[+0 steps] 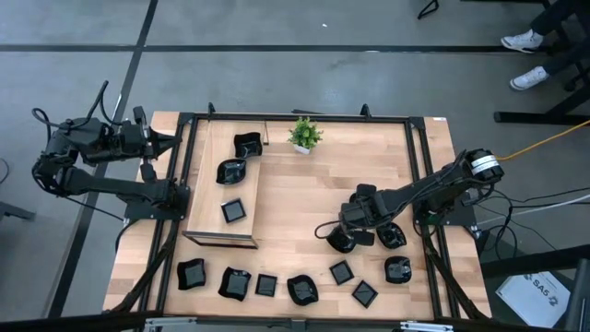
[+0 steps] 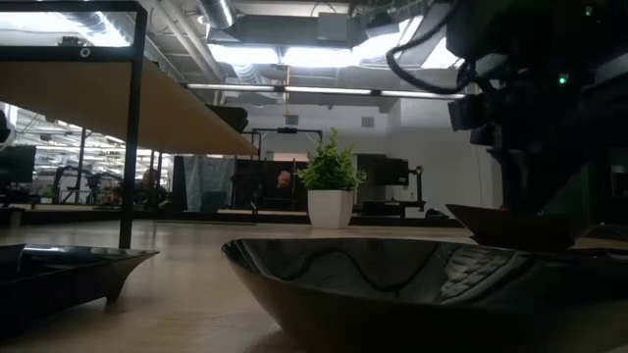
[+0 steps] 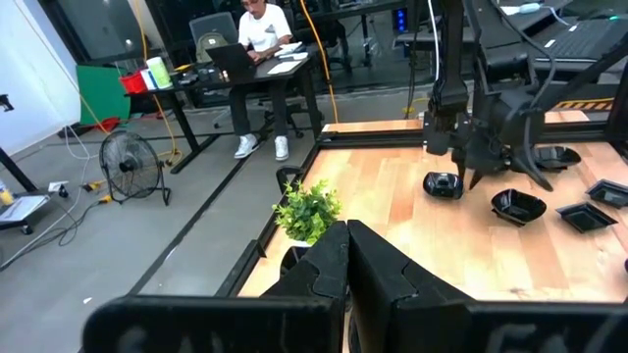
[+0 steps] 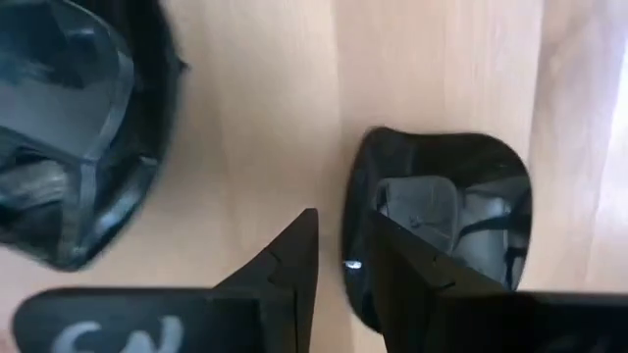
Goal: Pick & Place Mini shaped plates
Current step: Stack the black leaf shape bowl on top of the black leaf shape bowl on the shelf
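front edge of table (image 1: 304, 217): row of mini shaped plates (image 1: 265, 285), seven black dishes lying flat. just behind, right of centre: right gripper (image 1: 348, 238) lowered, fingers still apart over rim of one rounded black plate (image 4: 442, 226), one finger inside, one outside; another dish (image 1: 392, 235) just beside it. further back on left: wooden tray (image 1: 207, 198) holding three more plates. beyond, at left table edge: left gripper (image 3: 345, 257) raised, jaws pressed together. potted plant (image 1: 303, 135) at far edge.
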